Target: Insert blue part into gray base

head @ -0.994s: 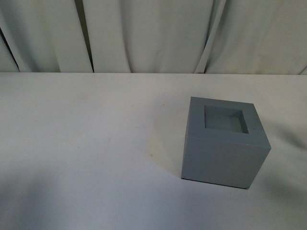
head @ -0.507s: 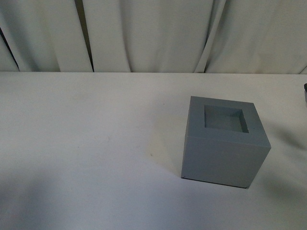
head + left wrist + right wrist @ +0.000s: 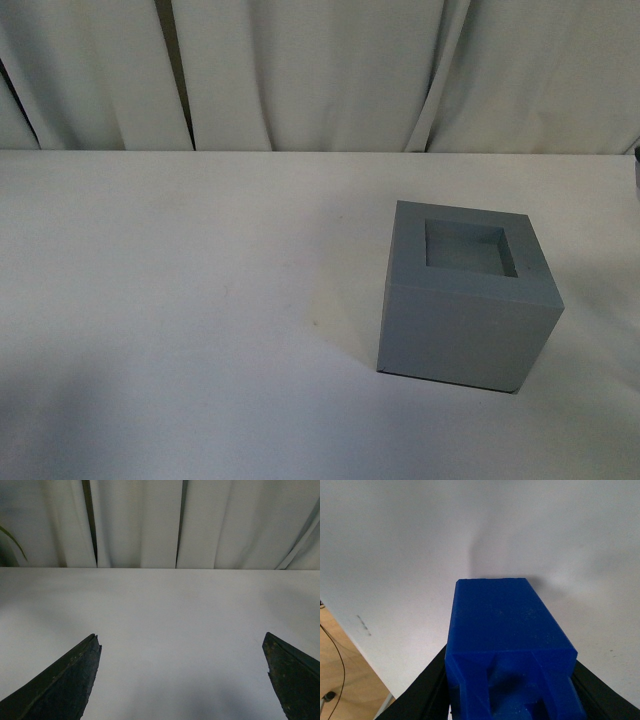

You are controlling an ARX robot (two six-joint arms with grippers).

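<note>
The gray base (image 3: 465,300), a matte gray cube with an empty square recess (image 3: 470,250) in its top, stands on the white table right of centre in the front view. Neither arm shows clearly in that view. In the right wrist view my right gripper (image 3: 510,685) is shut on the blue part (image 3: 505,615), with black fingers (image 3: 422,690) on both its sides. It holds the part above the bare table, and the part's loop handle faces the camera. The base does not show there. My left gripper (image 3: 181,640) is open and empty over bare table.
The white table (image 3: 180,300) runs back to a white curtain (image 3: 320,70). In the right wrist view the table's edge (image 3: 355,645) is close by. Past it are a wooden floor (image 3: 340,690) and a thin cable.
A small dark sliver came in at the front view's right edge half a second ago. It now sits higher and barely shows. The gray base has not moved.
</note>
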